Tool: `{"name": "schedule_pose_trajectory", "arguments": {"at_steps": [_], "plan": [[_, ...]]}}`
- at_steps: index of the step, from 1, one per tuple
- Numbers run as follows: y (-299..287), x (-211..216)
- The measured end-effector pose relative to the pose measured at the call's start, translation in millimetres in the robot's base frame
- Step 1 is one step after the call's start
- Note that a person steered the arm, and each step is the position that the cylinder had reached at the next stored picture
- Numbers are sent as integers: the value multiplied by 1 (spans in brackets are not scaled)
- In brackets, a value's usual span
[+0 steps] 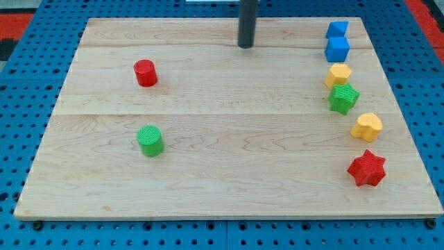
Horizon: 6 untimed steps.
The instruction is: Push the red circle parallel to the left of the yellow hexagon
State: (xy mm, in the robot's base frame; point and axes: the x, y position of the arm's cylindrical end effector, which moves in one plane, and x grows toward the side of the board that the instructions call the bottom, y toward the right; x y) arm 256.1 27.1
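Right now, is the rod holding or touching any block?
Nothing is held. My tip stands alone near the view's top, far from the red circle and every other block.

A pale wooden plank counter (229, 173) fills most of the frame, resting on a blue perforated pegboard (14, 139); red surface shows at upper corners.

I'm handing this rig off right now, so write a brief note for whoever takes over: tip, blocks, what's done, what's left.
My tip is near the view's top centre, touching no block.
The red circle sits at upper left, far from the yellow hexagon in the right-hand column, between the blue cube and green star.
Done: nothing visible; the red circle is not close beside the hexagon.
Left: push the red circle rightward to the hexagon's left side, roughly level with it.
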Motion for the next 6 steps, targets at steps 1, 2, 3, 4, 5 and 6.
{"name": "schedule_pose_trajectory", "arguments": {"at_steps": [1,2,3,4,5,6], "plan": [[-41,-11],[-72,-11],[-109,-11],[-154,-11],[-197,-11],[-239,-11]]}}
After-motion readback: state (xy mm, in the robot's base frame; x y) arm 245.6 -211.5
